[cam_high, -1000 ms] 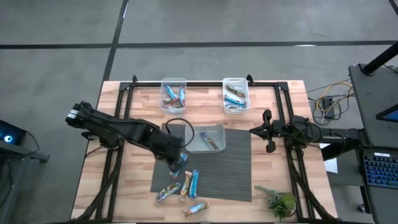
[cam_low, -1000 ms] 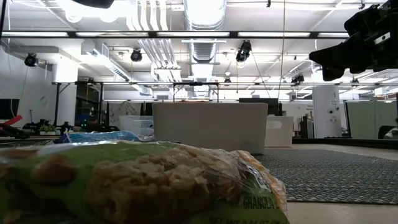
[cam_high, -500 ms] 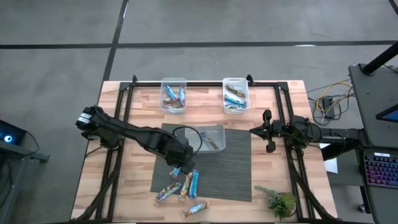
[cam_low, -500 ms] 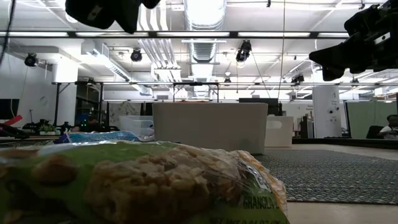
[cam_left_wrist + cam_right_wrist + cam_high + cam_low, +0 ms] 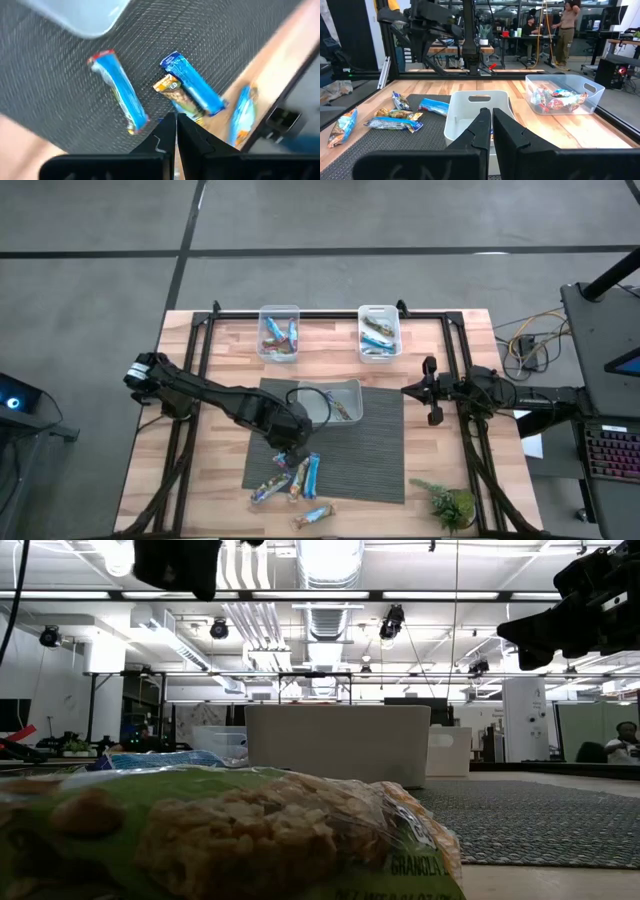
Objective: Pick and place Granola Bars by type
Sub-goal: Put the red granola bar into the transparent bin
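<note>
Several granola bars lie loose at the grey mat's near edge point(image 5: 292, 478). The left wrist view shows two blue bars point(image 5: 120, 92) point(image 5: 192, 87), a tan one point(image 5: 179, 97), and a blue-orange one point(image 5: 242, 114) on the wood. One more fills the low view's foreground point(image 5: 220, 840). My left gripper point(image 5: 289, 445) point(image 5: 176, 131) is shut just above this cluster, with a scrap of blue wrapper point(image 5: 161, 120) showing beside its tips. My right gripper point(image 5: 408, 390) point(image 5: 491, 120) waits shut at the mat's right edge, pointing at the middle tub point(image 5: 477, 112). My left gripper points down over the bars with shut fingers. The tips hide whatever lies under them, but they do not touch the blue wrapper beside them.
A white tub point(image 5: 336, 400) sits on the mat's far part with a bar or two inside. Two more tubs holding bars stand at the far edge point(image 5: 279, 331) point(image 5: 379, 331). A small green plant point(image 5: 450, 502) is at the near right corner. People stand beyond the table point(image 5: 567, 30).
My left gripper has moved down toward the cluster of bars; its arm has dropped into the low view's upper left. The right arm and the bars on the mat have kept still.
</note>
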